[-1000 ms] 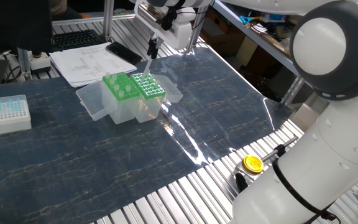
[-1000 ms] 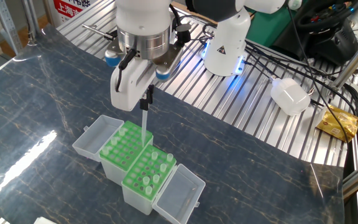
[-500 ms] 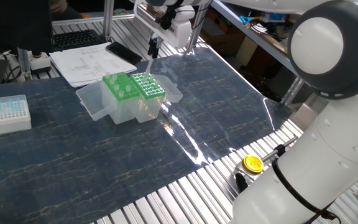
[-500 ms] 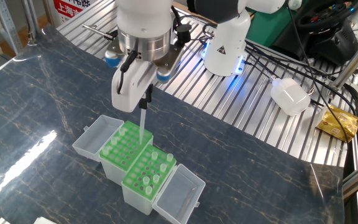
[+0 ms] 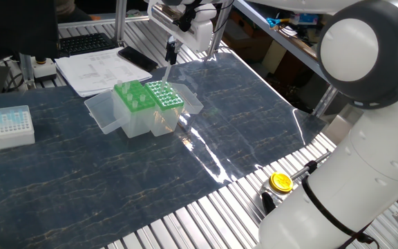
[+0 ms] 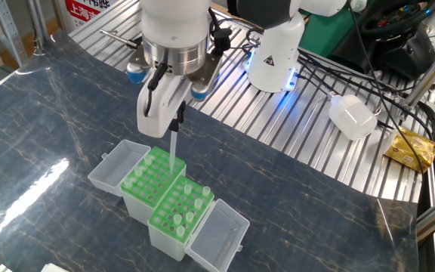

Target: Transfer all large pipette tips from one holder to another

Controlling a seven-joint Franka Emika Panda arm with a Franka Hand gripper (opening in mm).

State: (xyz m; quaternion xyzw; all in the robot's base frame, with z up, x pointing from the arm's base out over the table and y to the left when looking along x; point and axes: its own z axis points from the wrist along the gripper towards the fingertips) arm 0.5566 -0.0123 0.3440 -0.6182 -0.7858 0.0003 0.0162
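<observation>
Above the two green racks (image 6: pixel 165 198) on the desk (image 6: pixel 66 121), your end effector (image 6: pixel 178 115) pinches one large pipette tip (image 6: pixel 172 151) upright, its point just over them; lower it straight and slowly so it seats in an empty hole.

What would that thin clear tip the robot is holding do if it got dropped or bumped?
The pipette tip looks like thin clear plastic, so probably very light and easily knocked askew. Its long round cone shape suggests it would roll if dropped on the table. Held only at its top by the gripper, it may tilt if it catches the green rack.
</observation>
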